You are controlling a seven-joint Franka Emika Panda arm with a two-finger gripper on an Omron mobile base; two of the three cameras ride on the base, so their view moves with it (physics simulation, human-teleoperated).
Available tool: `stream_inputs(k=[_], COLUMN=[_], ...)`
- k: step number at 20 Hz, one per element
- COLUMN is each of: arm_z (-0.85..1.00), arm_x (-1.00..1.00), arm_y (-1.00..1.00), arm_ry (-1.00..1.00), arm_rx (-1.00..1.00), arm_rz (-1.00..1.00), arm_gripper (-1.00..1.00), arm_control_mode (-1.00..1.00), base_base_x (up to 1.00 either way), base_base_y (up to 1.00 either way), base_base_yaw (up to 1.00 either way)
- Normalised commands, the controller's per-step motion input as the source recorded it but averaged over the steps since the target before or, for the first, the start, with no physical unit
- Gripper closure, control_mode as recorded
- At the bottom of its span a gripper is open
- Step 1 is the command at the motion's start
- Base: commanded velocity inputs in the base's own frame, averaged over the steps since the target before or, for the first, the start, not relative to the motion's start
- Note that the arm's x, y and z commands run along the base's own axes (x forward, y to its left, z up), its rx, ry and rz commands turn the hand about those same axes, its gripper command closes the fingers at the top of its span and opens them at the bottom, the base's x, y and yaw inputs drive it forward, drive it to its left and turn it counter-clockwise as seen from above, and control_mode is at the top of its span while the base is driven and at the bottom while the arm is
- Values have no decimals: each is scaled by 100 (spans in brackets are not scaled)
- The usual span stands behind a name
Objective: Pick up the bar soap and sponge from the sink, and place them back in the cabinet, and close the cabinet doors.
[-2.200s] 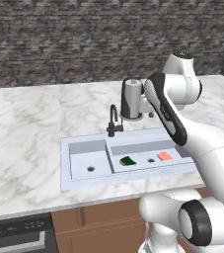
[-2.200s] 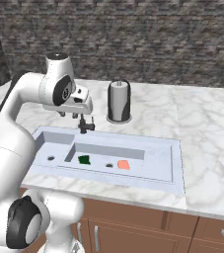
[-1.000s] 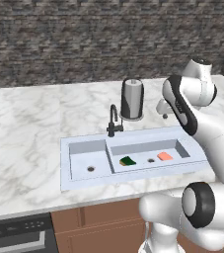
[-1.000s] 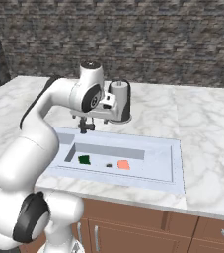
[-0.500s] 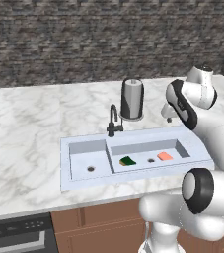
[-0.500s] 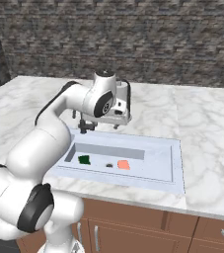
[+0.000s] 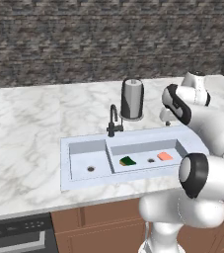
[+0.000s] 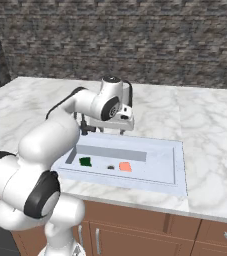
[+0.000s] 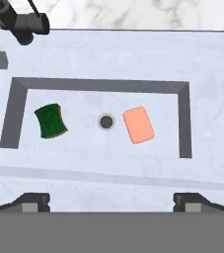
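Marble counter: sink holds sponge, drain between, bar soap; faucet behind; hand spread above.

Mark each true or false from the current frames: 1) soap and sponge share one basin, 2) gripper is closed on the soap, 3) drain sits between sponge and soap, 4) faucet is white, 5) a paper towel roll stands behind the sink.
1) The bar soap and the sponge lie in the same basin of the sink. True.
2) The gripper is closed on the soap. False: its fingers stand wide apart above the sink, holding nothing.
3) The round drain sits between sponge and soap. True.
4) The faucet is white. False: it is black.
5) A paper towel roll stands upright on the marble counter behind the sink. True.
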Motion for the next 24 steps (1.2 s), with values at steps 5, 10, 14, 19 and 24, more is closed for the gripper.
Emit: stream_inputs(k=[5,10,14,19,24], arm_z=[-27,-21,-23,-26,-28], arm_x=[18,19,12,8,10], arm_y=[-17,-15,-16,-12,-4], arm_ry=[2,1,3,5,3], arm_rx=[-1,0,0,0,0], arm_rz=[0,0,0,0,0], arm_gripper=[-100,-100,-100,-100,-100], arm_control_mode=[-100,-100,-100,-100,-100], base_base_x=[0,0,0,0,0], base_base_y=[0,0,0,0,0], base_base_yaw=[0,0,0,0,0])
